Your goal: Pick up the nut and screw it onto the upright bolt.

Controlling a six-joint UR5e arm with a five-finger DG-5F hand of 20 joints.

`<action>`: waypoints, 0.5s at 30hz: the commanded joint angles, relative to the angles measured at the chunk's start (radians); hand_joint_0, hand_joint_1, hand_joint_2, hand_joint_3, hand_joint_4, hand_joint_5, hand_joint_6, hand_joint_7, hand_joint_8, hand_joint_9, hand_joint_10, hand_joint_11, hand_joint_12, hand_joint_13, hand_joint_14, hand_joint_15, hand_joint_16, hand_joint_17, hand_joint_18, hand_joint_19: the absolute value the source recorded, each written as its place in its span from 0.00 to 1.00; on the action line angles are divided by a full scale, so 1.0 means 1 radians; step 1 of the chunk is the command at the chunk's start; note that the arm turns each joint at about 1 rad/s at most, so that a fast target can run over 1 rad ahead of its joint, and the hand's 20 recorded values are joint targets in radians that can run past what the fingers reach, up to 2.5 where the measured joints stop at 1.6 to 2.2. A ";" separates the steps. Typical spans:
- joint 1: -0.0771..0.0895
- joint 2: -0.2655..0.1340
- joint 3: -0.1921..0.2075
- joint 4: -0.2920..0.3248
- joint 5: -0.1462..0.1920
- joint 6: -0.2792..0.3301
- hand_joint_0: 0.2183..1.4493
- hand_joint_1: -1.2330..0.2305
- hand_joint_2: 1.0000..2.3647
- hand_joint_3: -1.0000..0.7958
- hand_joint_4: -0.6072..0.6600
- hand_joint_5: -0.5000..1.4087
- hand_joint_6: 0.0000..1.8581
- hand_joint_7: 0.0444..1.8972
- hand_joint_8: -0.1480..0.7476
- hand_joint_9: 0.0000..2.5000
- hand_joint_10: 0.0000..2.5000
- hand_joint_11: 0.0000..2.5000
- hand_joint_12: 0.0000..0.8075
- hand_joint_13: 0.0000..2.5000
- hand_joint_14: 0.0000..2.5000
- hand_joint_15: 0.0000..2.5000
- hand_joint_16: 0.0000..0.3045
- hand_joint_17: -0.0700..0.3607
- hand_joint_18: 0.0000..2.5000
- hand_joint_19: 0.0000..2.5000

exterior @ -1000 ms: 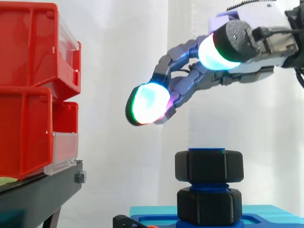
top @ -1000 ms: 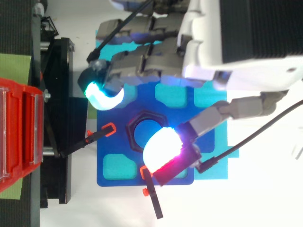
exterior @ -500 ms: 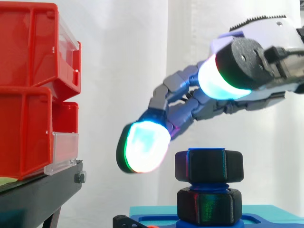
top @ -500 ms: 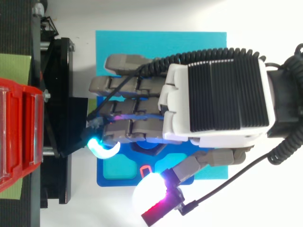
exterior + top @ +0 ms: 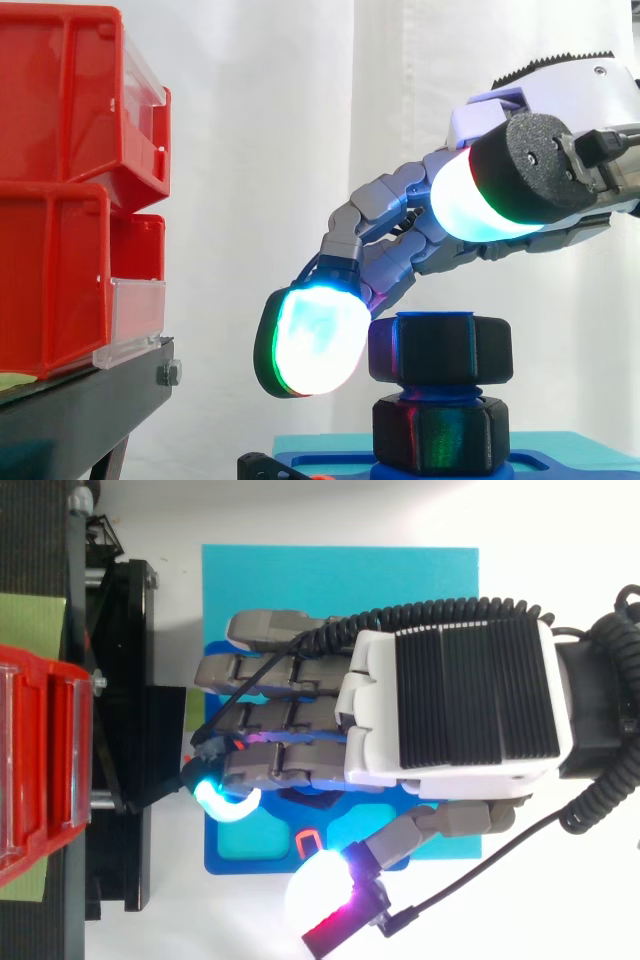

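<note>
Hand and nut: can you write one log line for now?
hand: open, above upper nut | upper nut: on bolt, not grasped | fingertip pad: beside upper nut

The robot hand (image 5: 450,705) hangs palm-down over the blue fixture plate (image 5: 250,865) on its cyan mat (image 5: 300,570), fingers reaching left toward the red bins (image 5: 40,760).

The scene is lit brightly and evenly, and the white curtain (image 5: 260,150) is left almost shadowless. Strong glare is thrown by the hand's (image 5: 450,710) glowing fingertips (image 5: 312,345), one being washed out to white in the top view.
</note>
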 commanded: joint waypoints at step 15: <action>-0.027 0.001 0.001 -0.004 -0.022 0.000 0.24 0.62 0.00 0.28 0.69 0.20 0.27 0.45 0.46 0.25 0.00 0.00 0.28 0.13 0.00 0.00 0.07 0.27 0.00 0.00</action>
